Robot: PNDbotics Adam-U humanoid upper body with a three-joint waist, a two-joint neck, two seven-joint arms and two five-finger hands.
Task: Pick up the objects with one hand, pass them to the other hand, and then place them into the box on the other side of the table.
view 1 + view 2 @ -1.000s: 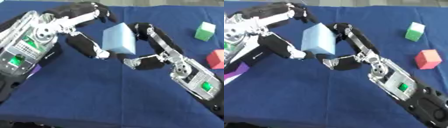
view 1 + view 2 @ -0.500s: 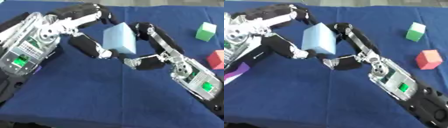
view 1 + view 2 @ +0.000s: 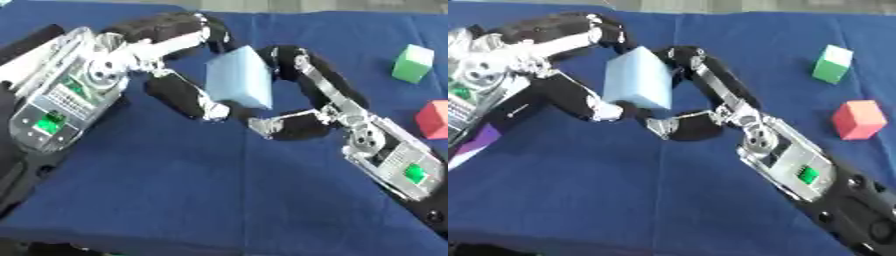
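Held between both: light blue block (image 3: 239,79) upright, left hand (image 3: 179,92) curled on its left face, right hand (image 3: 302,95) curled on its right.

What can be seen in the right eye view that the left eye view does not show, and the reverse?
Only the right eye view shows the whole red cube and more of the right forearm toward the lower corner. Only the left eye view shows the full left forearm with its green-lit panel; there the red cube is cut by the edge. Both show the light blue block held between the left hand and the right hand, the green cube and the blue tablecloth.
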